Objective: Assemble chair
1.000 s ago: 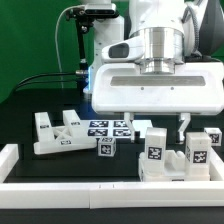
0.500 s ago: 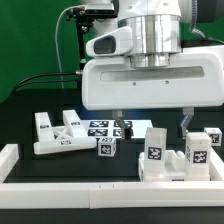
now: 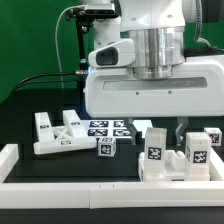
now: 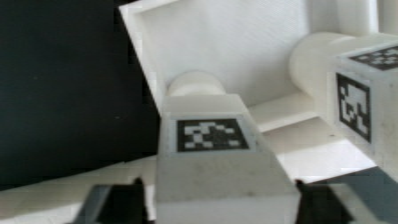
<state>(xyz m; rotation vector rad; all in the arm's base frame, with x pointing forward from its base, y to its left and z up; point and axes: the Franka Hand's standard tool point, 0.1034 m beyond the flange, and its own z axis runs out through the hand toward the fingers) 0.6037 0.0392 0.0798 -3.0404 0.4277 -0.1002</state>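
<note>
The end effector straddles a tagged post of the chair, 1 finger on each side, and they stand just clear. An off-centre squeeze could tilt the post or knock the neighbouring tagged block. The chair stands on the surface at the exterior view's right, directly beneath the end effector.

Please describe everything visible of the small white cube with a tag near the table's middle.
The small cube looks like white plastic, with a black-and-white square tag on the face toward the exterior camera. It sits upright on the black table, just in front of the marker board. Nothing grips it.
</note>
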